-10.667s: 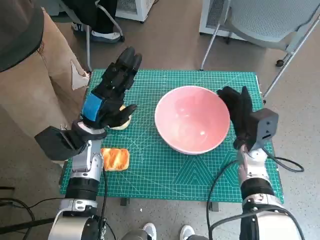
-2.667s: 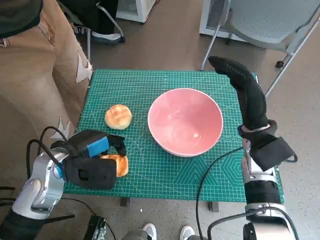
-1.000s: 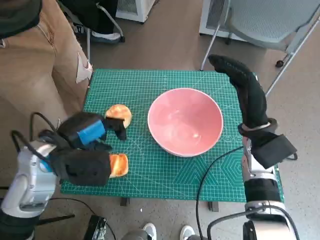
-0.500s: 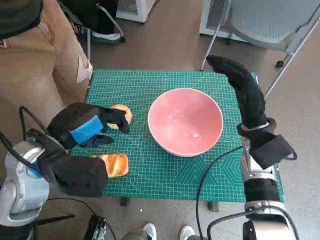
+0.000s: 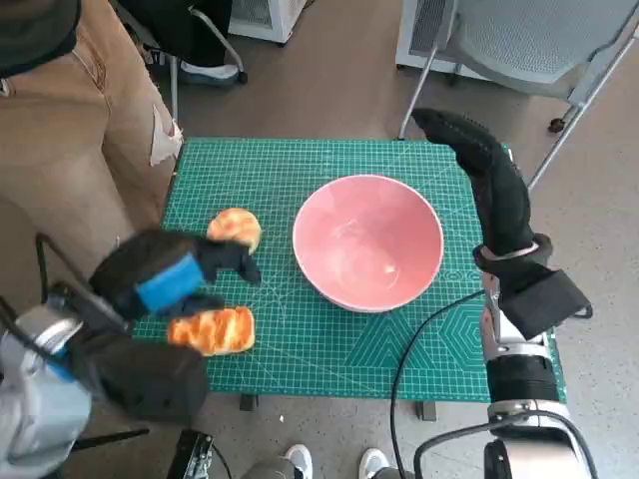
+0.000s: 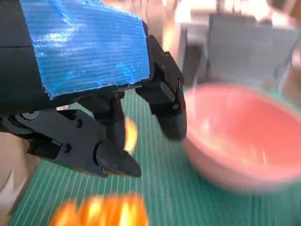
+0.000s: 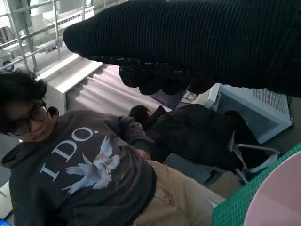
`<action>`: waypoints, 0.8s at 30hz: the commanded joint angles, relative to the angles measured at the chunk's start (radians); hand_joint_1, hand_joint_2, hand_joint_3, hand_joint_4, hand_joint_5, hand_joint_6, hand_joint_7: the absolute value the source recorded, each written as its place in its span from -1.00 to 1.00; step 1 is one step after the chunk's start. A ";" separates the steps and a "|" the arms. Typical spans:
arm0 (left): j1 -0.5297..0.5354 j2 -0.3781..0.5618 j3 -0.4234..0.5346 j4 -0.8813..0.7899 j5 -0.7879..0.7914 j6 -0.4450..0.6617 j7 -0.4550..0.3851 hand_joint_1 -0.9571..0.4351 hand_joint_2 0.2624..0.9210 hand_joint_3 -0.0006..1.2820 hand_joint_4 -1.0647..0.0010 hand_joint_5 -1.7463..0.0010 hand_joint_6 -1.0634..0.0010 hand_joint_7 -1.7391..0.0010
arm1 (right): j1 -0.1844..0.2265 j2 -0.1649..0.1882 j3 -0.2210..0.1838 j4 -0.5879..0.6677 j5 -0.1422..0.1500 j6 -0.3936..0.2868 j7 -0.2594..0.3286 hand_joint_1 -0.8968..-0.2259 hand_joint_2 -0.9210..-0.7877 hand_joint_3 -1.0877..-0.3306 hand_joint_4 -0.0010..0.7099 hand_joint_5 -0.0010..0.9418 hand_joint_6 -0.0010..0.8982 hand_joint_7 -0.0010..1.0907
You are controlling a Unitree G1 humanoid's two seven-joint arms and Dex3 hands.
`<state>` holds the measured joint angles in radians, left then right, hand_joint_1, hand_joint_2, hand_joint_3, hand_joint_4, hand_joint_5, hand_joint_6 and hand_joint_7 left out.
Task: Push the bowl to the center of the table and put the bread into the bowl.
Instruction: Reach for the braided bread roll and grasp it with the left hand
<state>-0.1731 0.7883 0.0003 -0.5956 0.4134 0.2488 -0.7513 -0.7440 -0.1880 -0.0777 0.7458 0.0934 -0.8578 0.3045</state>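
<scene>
The pink bowl (image 5: 367,239) stands about mid-table on the green mat (image 5: 300,170); it also shows in the left wrist view (image 6: 244,141). A round bun (image 5: 235,228) lies left of it. A flat toasted piece of bread (image 5: 212,329) lies near the front left edge, and is an orange blur in the left wrist view (image 6: 99,212). My left hand (image 5: 172,277), blurred, hovers between the two breads, its fingers (image 6: 167,108) apart and holding nothing. My gloved right hand (image 5: 481,165) is raised over the table's far right edge, empty.
A person in tan trousers (image 5: 70,130) stands close against the table's left side, and shows in a dark sweatshirt in the right wrist view (image 7: 80,165). A grey chair (image 5: 519,40) stands behind the far right corner. A black cable (image 5: 419,339) loops over the front right.
My left hand came down from over the bun toward the flat bread, so the bun mostly shows. Bowl has barely moved, and right arm has risen.
</scene>
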 commanded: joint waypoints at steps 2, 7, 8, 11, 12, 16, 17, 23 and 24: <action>0.057 0.051 0.019 -0.055 0.007 -0.015 -0.033 -0.51 0.48 -0.98 0.42 0.98 0.37 0.88 | 0.032 0.000 0.000 0.004 -0.004 0.009 0.000 -0.42 -1.00 -0.37 -0.57 -0.99 -1.00 -0.21; 0.093 0.056 -0.004 -0.052 0.061 -0.038 -0.007 -0.61 0.50 -0.99 0.55 1.00 0.42 0.93 | 0.032 0.002 0.000 0.010 -0.007 0.009 -0.002 -0.42 -1.00 -0.37 -0.56 -0.99 -1.00 -0.21; 0.101 0.053 -0.008 -0.049 0.073 -0.045 0.002 -0.62 0.50 -0.99 0.56 1.00 0.42 0.94 | 0.032 0.002 0.000 0.011 -0.007 0.009 -0.002 -0.42 -1.00 -0.37 -0.56 -0.99 -1.00 -0.21; 0.116 0.039 -0.016 -0.046 0.095 -0.049 0.016 -0.64 0.51 -0.99 0.59 1.00 0.43 0.95 | 0.033 0.004 0.002 0.012 -0.008 0.011 -0.002 -0.43 -1.00 -0.37 -0.56 -0.99 -1.00 -0.21; 0.118 0.034 -0.023 -0.043 0.105 -0.048 0.021 -0.64 0.51 -0.99 0.60 1.00 0.43 0.95 | 0.032 0.005 0.003 0.012 -0.008 0.012 -0.002 -0.43 -1.00 -0.37 -0.56 -0.99 -1.00 -0.21; 0.120 0.017 -0.047 -0.030 0.144 -0.038 0.034 -0.63 0.51 -0.99 0.61 1.00 0.43 0.97 | 0.034 0.007 0.004 0.009 -0.009 0.016 -0.003 -0.43 -1.00 -0.37 -0.57 -0.99 -1.00 -0.20; 0.120 0.012 -0.057 -0.024 0.158 -0.035 0.040 -0.63 0.51 -0.99 0.61 1.00 0.43 0.97 | 0.034 0.007 0.005 0.008 -0.009 0.017 -0.003 -0.43 -1.00 -0.37 -0.57 -0.99 -1.00 -0.20; 0.102 -0.014 -0.102 0.008 0.226 -0.009 0.044 -0.61 0.51 -1.00 0.64 1.00 0.43 0.98 | 0.037 0.005 0.005 0.006 -0.004 0.021 0.004 -0.44 -1.00 -0.37 -0.60 -1.00 -1.00 -0.20; 0.097 -0.018 -0.109 0.012 0.235 -0.002 0.041 -0.60 0.51 -1.00 0.66 1.00 0.44 0.98 | 0.038 0.005 0.005 0.006 -0.003 0.021 0.006 -0.44 -1.00 -0.36 -0.60 -1.00 -1.00 -0.21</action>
<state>-0.0612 0.7836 -0.0841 -0.5984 0.6181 0.2280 -0.7104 -0.7306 -0.1852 -0.0752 0.7460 0.0930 -0.8517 0.3047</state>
